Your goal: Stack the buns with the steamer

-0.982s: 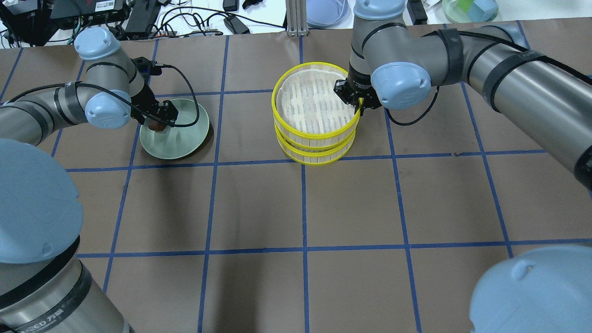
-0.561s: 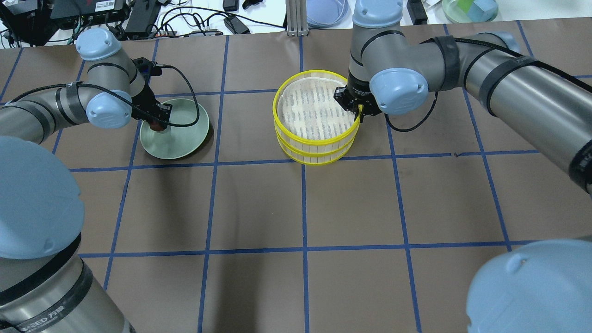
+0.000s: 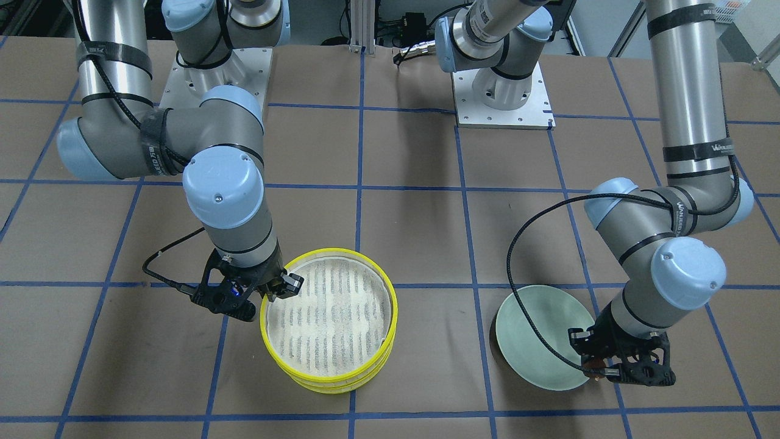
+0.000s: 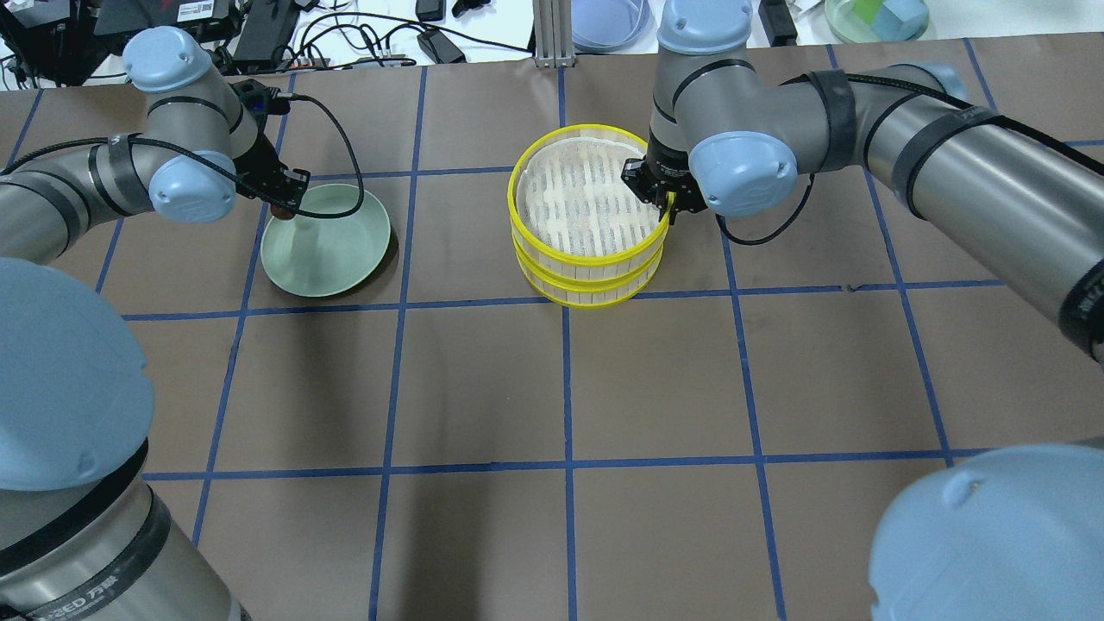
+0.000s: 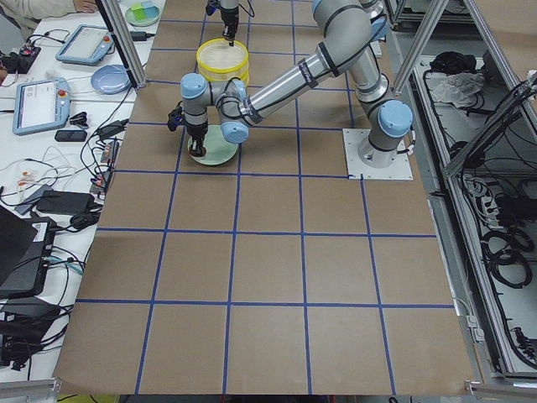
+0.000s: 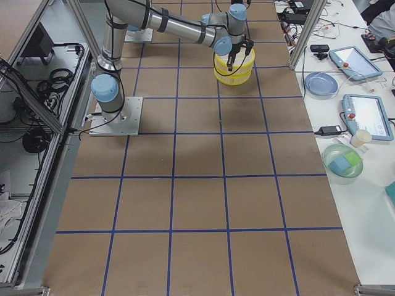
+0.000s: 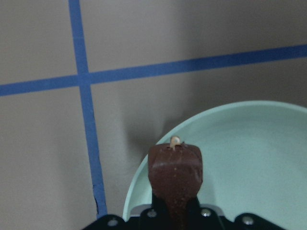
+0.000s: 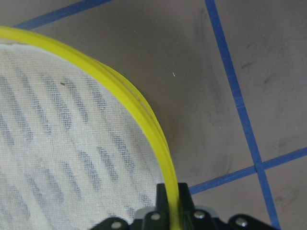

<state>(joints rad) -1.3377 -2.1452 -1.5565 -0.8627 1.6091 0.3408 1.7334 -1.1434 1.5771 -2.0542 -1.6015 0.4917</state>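
My left gripper (image 4: 281,205) is shut on the dark reddish-brown bun (image 7: 175,171) and holds it above the far left rim of the pale green plate (image 4: 332,250). The bun also shows in the front view (image 3: 596,367). My right gripper (image 4: 666,205) is shut on the yellow rim (image 8: 144,115) of the upper steamer tier (image 4: 586,194), which sits on the lower tier (image 4: 586,295). The upper tier's mesh (image 3: 329,317) is bare. The cream-white bun shows in no view.
The plate (image 3: 536,341) holds nothing that I can see. Brown table with blue grid tape (image 4: 565,388). Cables, plates and devices lie on the white bench beyond the far edge (image 4: 604,21).
My left gripper has lifted the brown bun off the plate and moved it toward the plate's far left rim. My right gripper and the upper tier sank slightly onto the lower tier.
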